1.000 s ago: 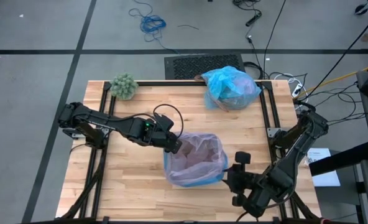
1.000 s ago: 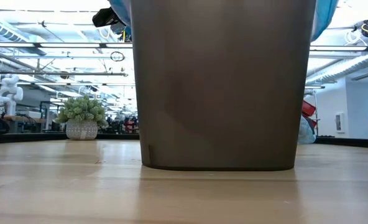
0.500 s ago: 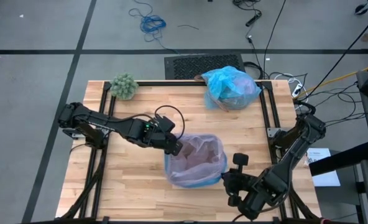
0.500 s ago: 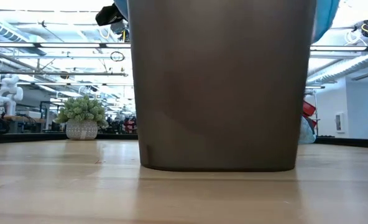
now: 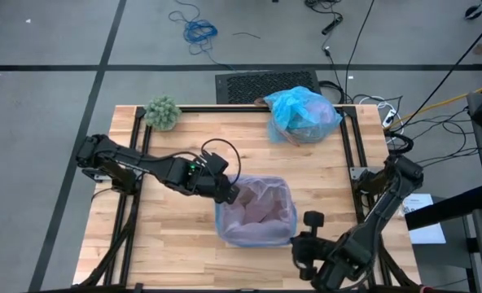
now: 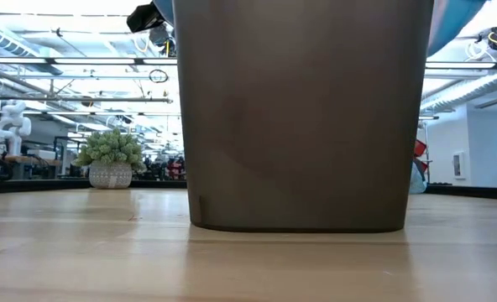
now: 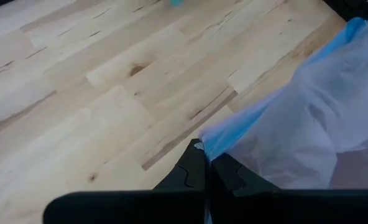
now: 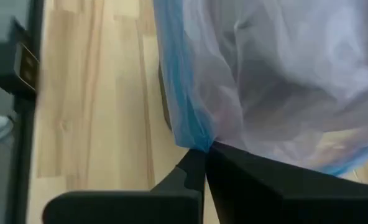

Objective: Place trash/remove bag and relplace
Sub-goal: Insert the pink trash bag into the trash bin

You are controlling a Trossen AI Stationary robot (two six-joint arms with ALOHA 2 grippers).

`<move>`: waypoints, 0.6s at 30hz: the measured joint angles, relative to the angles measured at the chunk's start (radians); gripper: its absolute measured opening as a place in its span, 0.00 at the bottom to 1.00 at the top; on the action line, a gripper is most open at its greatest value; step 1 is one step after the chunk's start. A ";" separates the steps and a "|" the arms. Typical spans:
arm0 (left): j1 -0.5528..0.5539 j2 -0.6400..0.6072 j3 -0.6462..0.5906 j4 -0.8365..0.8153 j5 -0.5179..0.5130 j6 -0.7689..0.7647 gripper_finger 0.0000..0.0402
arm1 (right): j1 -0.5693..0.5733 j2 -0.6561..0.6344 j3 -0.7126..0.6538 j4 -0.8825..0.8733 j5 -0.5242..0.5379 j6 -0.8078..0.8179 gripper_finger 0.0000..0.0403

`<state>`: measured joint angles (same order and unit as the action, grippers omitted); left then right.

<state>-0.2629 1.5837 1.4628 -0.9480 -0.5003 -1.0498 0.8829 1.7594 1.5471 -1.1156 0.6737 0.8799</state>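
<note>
In the middle of the wooden table (image 5: 168,236) stands the brown bin (image 6: 303,117), and it is lined with a translucent pinkish bag that has a blue rim (image 5: 257,213). The left gripper (image 5: 231,192) is at the left side of the bin's mouth; its two dark fingers (image 7: 193,174) are pressed together and they pinch the blue edge of this liner. The right gripper (image 5: 300,242) is at the near right corner of the bin, and its fingers (image 8: 193,171) are also closed tight on the blue rim, where the plastic gathers into a small fold. So both claws are narrow, each one holding the liner's rim at opposite sides. Inside the liner I see only a pale pinkish mass; I cannot tell single scraps of trash there. The light-blue bin bag (image 5: 304,114) lies bunched and full at the far edge of the table, well apart from the bin and from both grippers. The green potted plant sits at the far left corner of the table.
</note>
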 joint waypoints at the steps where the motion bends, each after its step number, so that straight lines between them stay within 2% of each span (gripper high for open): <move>1: -0.003 0.000 0.000 -0.001 -0.003 -0.007 0.00 | 0.000 0.016 0.000 0.000 -0.003 0.000 0.00; 7: -0.028 0.018 -0.034 0.019 -0.004 -0.042 0.00 | -0.012 0.082 0.000 0.009 -0.038 0.040 0.00; 15: -0.067 0.022 -0.158 0.237 0.014 -0.106 0.00 | -0.025 0.116 0.000 0.022 -0.073 0.089 0.00; 18: -0.079 0.021 -0.170 0.228 -0.011 -0.104 0.00 | -0.028 0.125 0.000 0.021 -0.077 0.096 0.00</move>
<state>-0.3416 1.6051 1.2932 -0.7200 -0.5108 -1.1534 0.8548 1.8843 1.5471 -1.0943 0.5965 0.9760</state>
